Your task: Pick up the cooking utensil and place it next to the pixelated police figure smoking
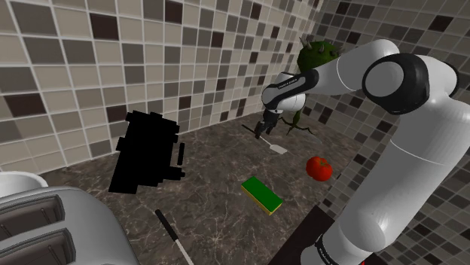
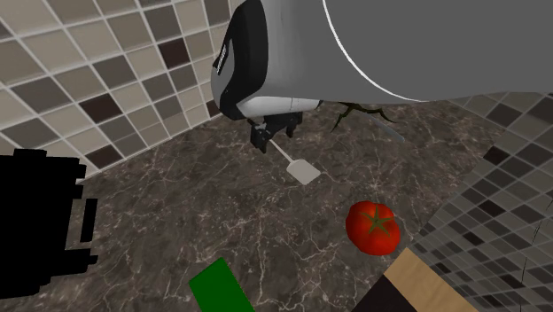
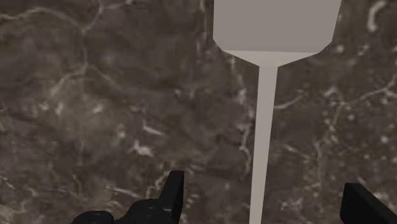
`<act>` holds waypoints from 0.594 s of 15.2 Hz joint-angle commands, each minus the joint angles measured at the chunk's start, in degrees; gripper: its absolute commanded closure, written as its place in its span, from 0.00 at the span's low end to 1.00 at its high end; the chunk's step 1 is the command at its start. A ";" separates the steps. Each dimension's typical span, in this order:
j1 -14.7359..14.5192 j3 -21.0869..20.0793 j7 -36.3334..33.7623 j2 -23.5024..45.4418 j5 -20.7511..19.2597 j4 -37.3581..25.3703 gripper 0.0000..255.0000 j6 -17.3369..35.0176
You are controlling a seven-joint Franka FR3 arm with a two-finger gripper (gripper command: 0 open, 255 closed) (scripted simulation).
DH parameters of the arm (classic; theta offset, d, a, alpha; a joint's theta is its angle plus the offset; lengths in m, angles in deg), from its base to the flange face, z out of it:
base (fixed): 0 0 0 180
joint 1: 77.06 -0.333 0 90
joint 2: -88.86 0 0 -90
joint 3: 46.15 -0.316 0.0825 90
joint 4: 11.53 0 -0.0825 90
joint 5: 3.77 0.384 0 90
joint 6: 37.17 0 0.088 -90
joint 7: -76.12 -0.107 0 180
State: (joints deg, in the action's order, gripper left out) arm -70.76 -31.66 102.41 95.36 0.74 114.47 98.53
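A pale grey spatula [image 1: 277, 147] lies flat on the dark marble counter [image 1: 211, 188], its square blade [image 2: 307, 170] pointing away from the tiled back wall. My black gripper [image 1: 263, 132] hangs just above the thin handle, open. In the wrist view the handle [image 3: 264, 127] runs between the spread fingers [image 3: 173, 191] of the gripper [image 3: 266, 189], and neither touches it. In the second exterior view the gripper [image 2: 270, 137] sits over the handle's end. The pixelated figure [image 1: 145, 154] is a blocky all-black shape standing far toward the shoulder view's left, also in the second exterior view [image 2: 35, 222].
A red tomato [image 1: 318, 168] and a green sponge with a yellow edge [image 1: 262, 194] lie nearer the stand. A toaster [image 1: 45, 226] and a black-handled knife [image 1: 173, 235] sit at the front left. A green spiky plant [image 1: 316, 56] stands in the tiled corner.
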 commanded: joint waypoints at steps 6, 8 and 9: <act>0.00 0.00 0.01 0.02 0.02 0.05 1.00 0.08; 0.00 0.00 0.01 0.02 0.02 0.05 1.00 0.08; 0.00 0.00 0.01 0.02 0.02 0.05 1.00 0.08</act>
State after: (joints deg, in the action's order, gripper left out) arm -70.76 -31.67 102.42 95.38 0.75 114.52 98.60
